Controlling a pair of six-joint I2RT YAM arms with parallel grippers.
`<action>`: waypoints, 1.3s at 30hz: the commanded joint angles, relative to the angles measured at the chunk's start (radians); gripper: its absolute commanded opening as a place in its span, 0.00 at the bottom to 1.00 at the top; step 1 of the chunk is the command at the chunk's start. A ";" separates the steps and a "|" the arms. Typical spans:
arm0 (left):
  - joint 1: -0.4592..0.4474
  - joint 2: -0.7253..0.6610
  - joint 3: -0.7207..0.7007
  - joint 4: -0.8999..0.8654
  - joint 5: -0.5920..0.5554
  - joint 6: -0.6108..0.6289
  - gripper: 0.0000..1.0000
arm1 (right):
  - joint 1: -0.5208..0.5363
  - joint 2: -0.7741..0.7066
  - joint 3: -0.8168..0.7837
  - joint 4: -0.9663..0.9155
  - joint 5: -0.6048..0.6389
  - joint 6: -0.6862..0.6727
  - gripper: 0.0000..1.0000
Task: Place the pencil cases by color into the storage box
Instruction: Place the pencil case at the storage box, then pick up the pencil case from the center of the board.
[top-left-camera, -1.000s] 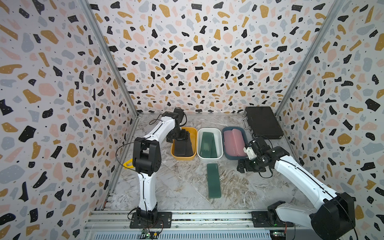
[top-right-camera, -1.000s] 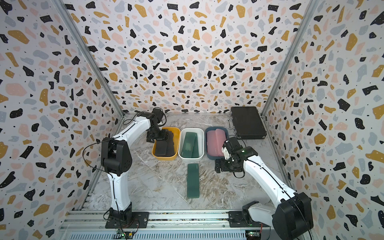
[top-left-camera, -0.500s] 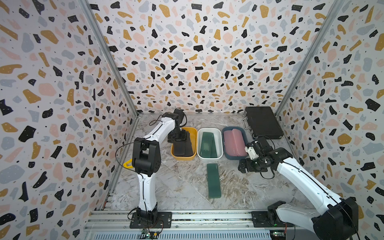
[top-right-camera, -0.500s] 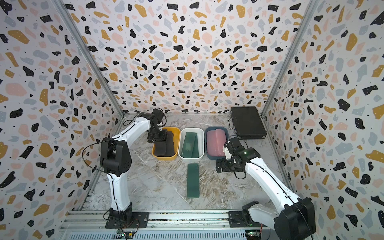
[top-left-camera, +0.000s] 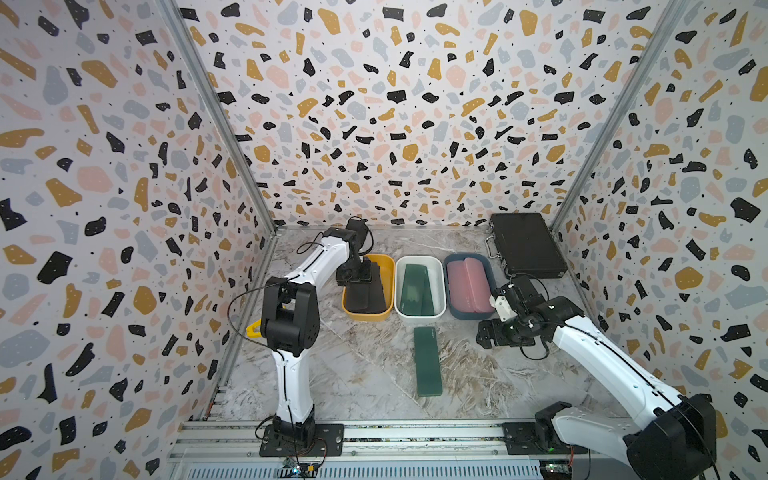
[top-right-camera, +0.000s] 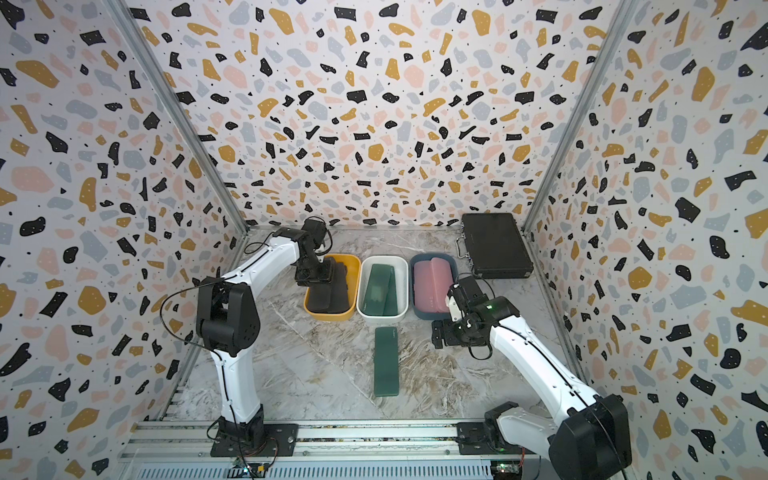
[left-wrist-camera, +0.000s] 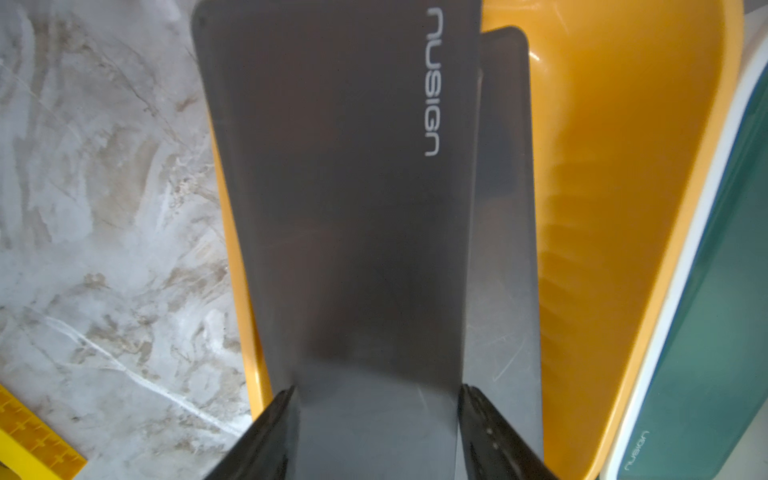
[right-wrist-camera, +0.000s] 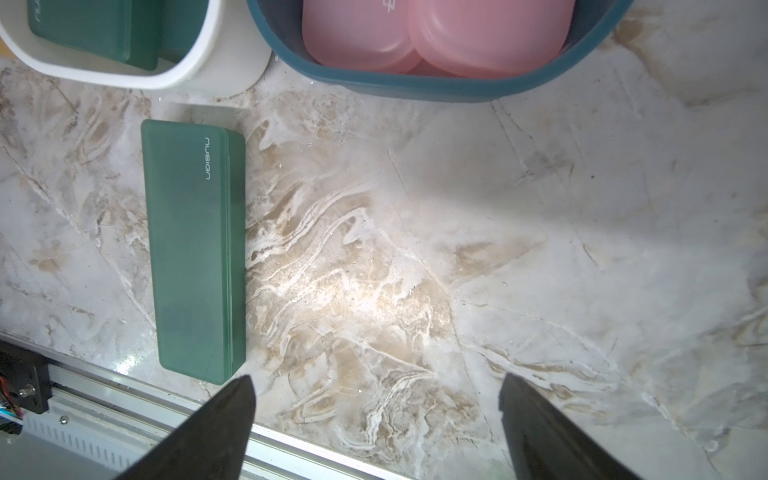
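Case (left-wrist-camera: 345, 208), matte black, smooth, rounded corners, pinched by left gripper (left-wrist-camera: 376, 392) over glossy yellow bin (left-wrist-camera: 623, 187); gripped end cut off. Right gripper (right-wrist-camera: 376, 386) spread above veined marble (right-wrist-camera: 540, 249); flat green case (right-wrist-camera: 193, 249) lies there.

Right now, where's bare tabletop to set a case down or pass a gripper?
Free: marble between the loose green case and the right gripper; also between that case and the left arm. Crowded: yellow bin, white bin, blue bin and briefcase packed along the back.
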 joint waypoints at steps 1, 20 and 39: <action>0.007 -0.047 -0.019 0.015 0.015 -0.009 0.68 | 0.021 -0.019 -0.014 -0.020 0.016 0.017 0.97; 0.005 -0.339 -0.142 0.112 0.074 -0.039 0.93 | 0.286 0.025 -0.009 -0.011 0.131 0.147 0.98; -0.004 -0.759 -0.454 0.104 0.090 -0.134 1.00 | 0.617 0.188 0.079 0.035 0.241 0.339 1.00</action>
